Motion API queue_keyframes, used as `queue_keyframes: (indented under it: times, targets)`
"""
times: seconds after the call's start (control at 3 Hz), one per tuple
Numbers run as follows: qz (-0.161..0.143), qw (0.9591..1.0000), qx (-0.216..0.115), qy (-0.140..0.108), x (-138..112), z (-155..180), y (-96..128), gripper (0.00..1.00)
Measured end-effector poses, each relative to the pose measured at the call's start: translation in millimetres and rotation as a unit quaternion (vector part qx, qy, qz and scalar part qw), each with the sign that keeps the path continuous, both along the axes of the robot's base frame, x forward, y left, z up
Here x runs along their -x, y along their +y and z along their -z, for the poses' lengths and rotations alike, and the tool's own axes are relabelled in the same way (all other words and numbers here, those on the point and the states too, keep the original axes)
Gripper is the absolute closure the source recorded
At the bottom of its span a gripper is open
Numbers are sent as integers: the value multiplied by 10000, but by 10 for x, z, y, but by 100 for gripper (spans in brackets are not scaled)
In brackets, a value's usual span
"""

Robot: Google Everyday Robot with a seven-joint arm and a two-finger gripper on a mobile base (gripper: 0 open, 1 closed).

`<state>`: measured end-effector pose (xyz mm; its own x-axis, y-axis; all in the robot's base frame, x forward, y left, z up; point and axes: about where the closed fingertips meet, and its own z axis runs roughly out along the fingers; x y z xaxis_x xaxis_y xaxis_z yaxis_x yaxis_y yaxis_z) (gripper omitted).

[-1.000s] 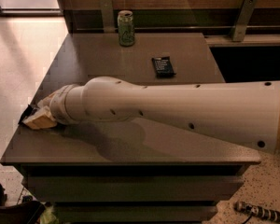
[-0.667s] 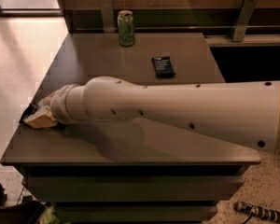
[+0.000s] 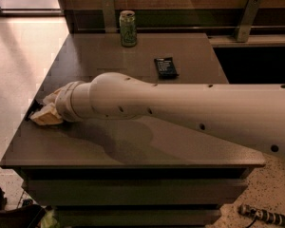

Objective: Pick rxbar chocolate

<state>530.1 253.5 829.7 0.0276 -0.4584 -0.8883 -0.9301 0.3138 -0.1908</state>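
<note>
My gripper (image 3: pixel 46 114) is low over the table's left edge, at the end of the thick white arm (image 3: pixel 180 113) that reaches across from the right. A thin black sliver (image 3: pixel 32 111) shows just left of the gripper, at the table edge. It may be one end of the rxbar chocolate, but the gripper and wrist hide the rest and I cannot tell whether it is held.
A shorter, neat dark bar (image 3: pixel 165 66) lies flat at the table's middle back. A green drink can (image 3: pixel 128 28) stands at the back edge. The grey table (image 3: pixel 133 151) drops off close by at the left and front. A wall rail runs behind the table.
</note>
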Motion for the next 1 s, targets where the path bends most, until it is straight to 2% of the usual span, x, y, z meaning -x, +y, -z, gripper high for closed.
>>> queue_keyframes:
  times: [0.33,1.0]
  targets:
    - [-115,9993,-42,-348,0,-402,-138,100]
    - [-346,9938,-361,-995,-35,-1265,-600,100]
